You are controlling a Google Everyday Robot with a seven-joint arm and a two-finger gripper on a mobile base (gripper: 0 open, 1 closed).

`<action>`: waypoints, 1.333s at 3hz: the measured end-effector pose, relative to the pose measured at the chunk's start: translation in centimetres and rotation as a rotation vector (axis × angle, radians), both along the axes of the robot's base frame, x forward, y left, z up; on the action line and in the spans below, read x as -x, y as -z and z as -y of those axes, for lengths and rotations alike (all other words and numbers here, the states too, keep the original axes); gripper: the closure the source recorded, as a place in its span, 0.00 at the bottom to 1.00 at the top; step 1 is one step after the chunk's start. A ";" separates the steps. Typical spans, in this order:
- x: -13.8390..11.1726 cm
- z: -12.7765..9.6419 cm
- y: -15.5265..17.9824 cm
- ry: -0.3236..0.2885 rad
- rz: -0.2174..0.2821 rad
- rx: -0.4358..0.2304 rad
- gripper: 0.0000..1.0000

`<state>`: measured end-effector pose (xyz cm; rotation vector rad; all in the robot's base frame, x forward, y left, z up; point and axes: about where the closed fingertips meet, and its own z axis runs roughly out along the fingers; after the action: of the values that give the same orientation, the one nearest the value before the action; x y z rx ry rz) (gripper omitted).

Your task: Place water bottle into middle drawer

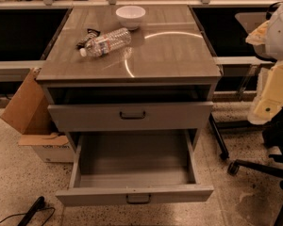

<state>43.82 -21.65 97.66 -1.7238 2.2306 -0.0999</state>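
We reckon the bottle [106, 42], near the tabletop's [179, 55] left edge, is light, crushable, slick; grip mid-body; gripper [273, 29] hangs past the right edge, grip state untellable.

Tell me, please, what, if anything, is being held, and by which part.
Nothing visibly: the water bottle lies on the cabinet top; whether the gripper is open or closed can't be told.

1. Table [179, 55]: grey-brown wood grain, glossy w/ pale light arcs.
2. Water bottle [106, 42]: clear, white cap, pale label band.
3. Bowl [130, 16]: white. Wrapper [87, 36]: dark.
4. Middle drawer [134, 194] & upper drawer front [85, 117]: plain grey, dark handles.
5. Floor [19, 182]: beige, dark speckles. Cardboard box [23, 102]: brown.
6. Tool: partly in view.
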 end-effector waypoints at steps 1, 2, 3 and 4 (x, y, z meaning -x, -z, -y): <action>0.0 0.0 0.0 0.000 0.000 0.000 0.00; -0.3 -0.2 -0.1 -0.005 0.014 -0.021 0.00; -3.8 -3.0 -0.4 -0.085 0.070 -0.106 0.00; -9.2 -7.8 -1.1 -0.205 0.141 -0.215 0.00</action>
<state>52.99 -13.89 98.80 -1.7561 1.8793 0.0609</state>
